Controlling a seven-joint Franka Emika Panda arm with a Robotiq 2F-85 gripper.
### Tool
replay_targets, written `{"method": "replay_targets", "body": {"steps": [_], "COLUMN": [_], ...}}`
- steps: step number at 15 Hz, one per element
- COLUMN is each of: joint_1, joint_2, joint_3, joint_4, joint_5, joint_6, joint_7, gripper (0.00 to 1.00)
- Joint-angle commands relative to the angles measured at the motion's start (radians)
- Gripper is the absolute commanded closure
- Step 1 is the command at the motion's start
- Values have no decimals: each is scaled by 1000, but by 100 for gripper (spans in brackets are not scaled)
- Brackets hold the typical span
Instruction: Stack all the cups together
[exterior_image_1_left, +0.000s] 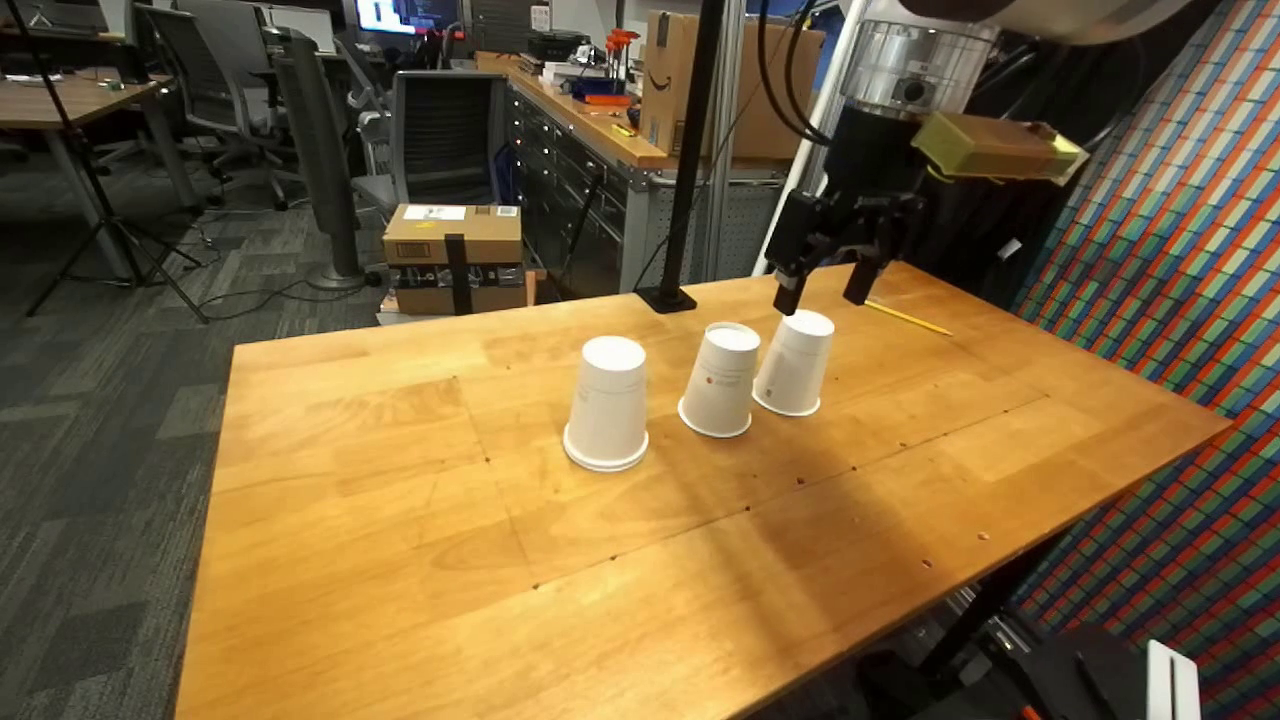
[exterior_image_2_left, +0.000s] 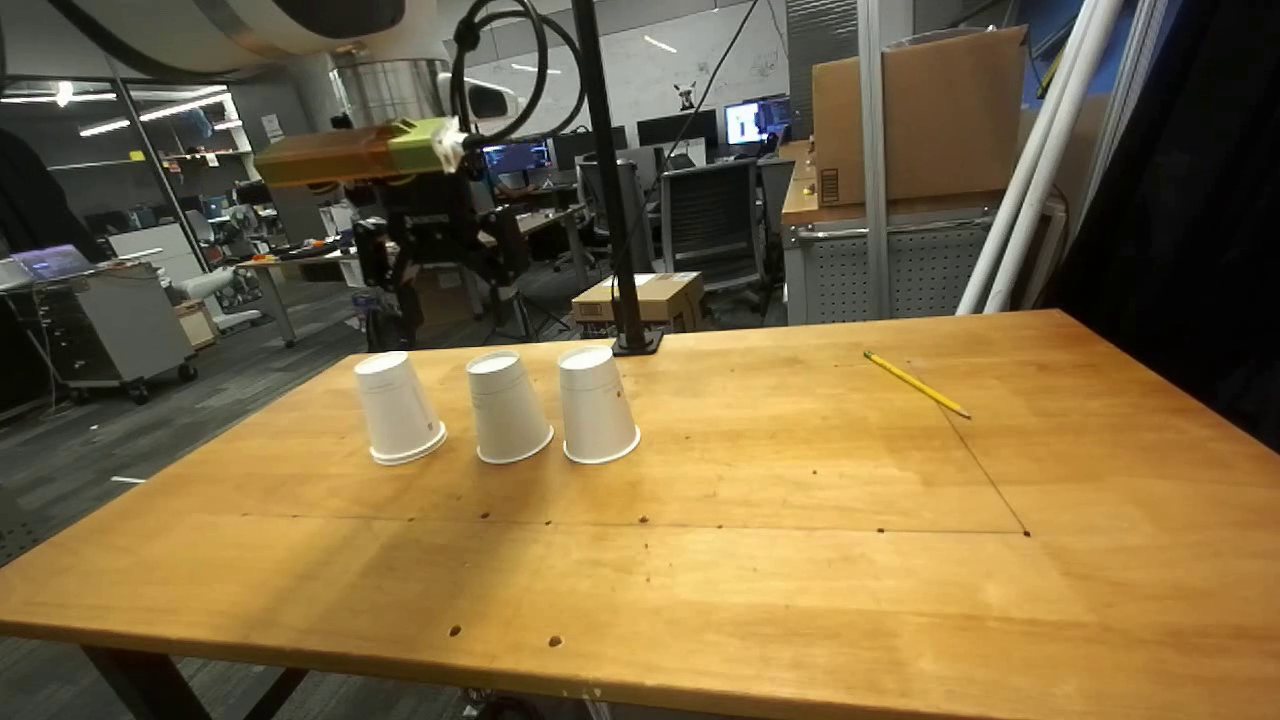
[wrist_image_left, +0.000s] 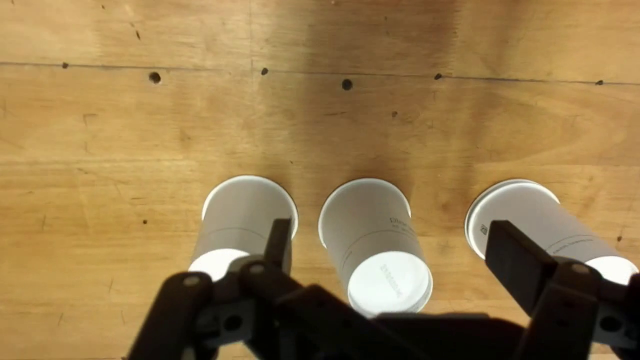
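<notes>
Three white cups stand apart in a row on the wooden table, each upside down with its wide rim down. They show in both exterior views: the end cup (exterior_image_1_left: 607, 410) (exterior_image_2_left: 400, 412), the middle cup (exterior_image_1_left: 722, 385) (exterior_image_2_left: 508, 412) and the other end cup (exterior_image_1_left: 797, 365) (exterior_image_2_left: 598, 410). The first end cup's lower rim looks double. In the wrist view it is the right cup (wrist_image_left: 530, 215), beside the middle cup (wrist_image_left: 367, 225) and the left cup (wrist_image_left: 240, 215). My gripper (wrist_image_left: 392, 236) is open and empty above the cups, fingers spread either side of the middle cup in the wrist view, partly hiding the outer two.
A yellow pencil (exterior_image_1_left: 908, 318) (exterior_image_2_left: 915, 384) lies on the table (exterior_image_1_left: 400, 560). A black post (exterior_image_1_left: 690, 160) (exterior_image_2_left: 608, 180) rises from a base plate at the table's far edge. A colour-striped curtain (exterior_image_1_left: 1160, 220) hangs beside the table.
</notes>
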Motion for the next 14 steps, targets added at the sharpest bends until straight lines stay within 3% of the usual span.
{"method": "replay_targets", "body": {"steps": [1,14], "joint_1": [-5,-54], "joint_2": [86,213], "joint_3": [-20,-77], "joint_4": [83,160], "joint_5": [-21,-23], "joint_6": [3,17], "joint_7": [-75,-251], "gripper": [0,0]}}
